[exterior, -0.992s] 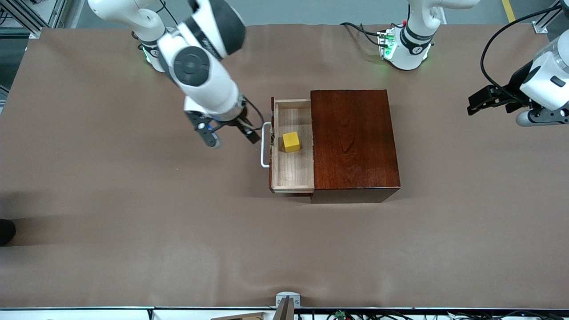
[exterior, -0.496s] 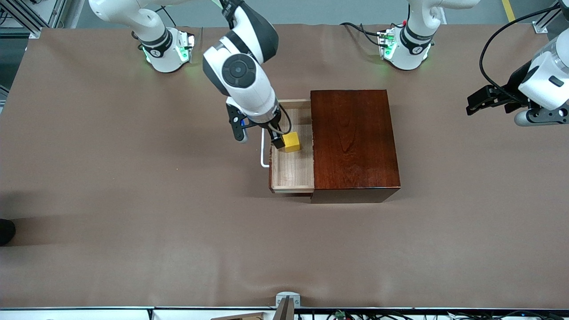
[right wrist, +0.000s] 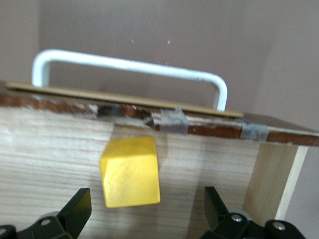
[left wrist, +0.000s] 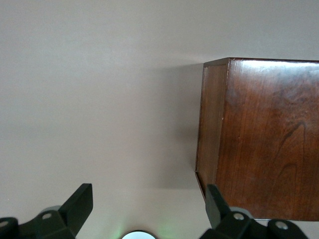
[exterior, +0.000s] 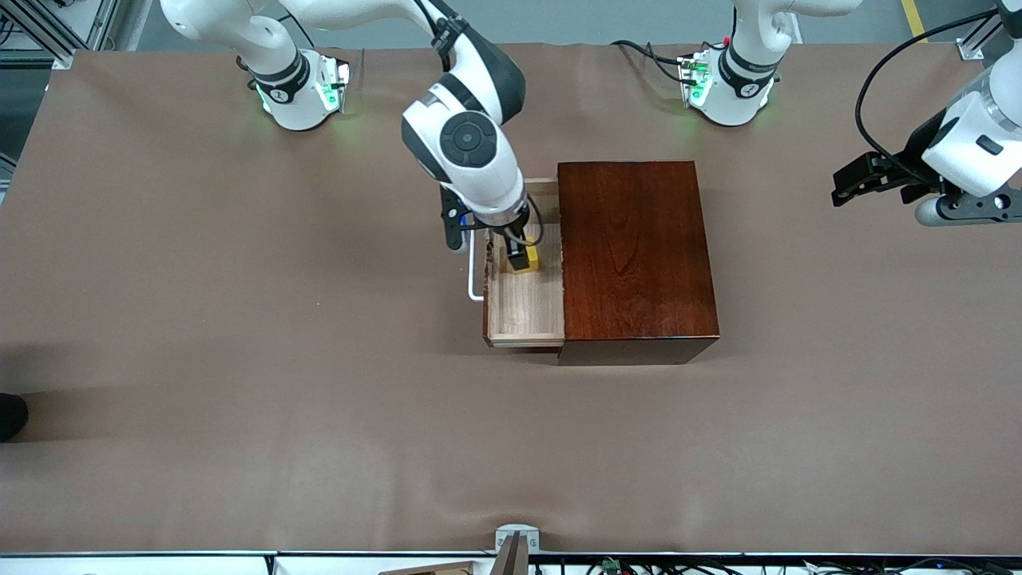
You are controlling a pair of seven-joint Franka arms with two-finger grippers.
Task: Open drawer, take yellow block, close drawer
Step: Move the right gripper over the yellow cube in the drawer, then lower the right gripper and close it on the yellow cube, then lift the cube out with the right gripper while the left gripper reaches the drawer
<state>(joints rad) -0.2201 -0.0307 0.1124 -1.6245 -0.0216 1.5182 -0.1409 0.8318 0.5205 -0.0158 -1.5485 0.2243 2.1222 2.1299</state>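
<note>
Drawer (exterior: 525,307) pulled out, yellow block (right wrist: 130,172) on its floor near the white handle (right wrist: 127,67). Right end effector (exterior: 517,254) spread wide over the block, gripping nothing. Left end effector (left wrist: 144,209) waits, spread and empty, over the table (exterior: 239,359) at its own end.

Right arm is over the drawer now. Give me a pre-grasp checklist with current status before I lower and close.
1. Drawer open far enough to reach in: ok, pale floor exposed, white handle clear of the box.
2. Yellow block resting on the drawer floor, unheld: ok.
3. Right gripper open: ok, both fingers apart in the right wrist view.
4. Block centred between the fingers: not ok, it sits closer to one finger.
5. Clearance to the drawer's front wall: cannot tell.
6. Left gripper out of the way: ok, open and waiting at the left arm's end of the table.
</note>
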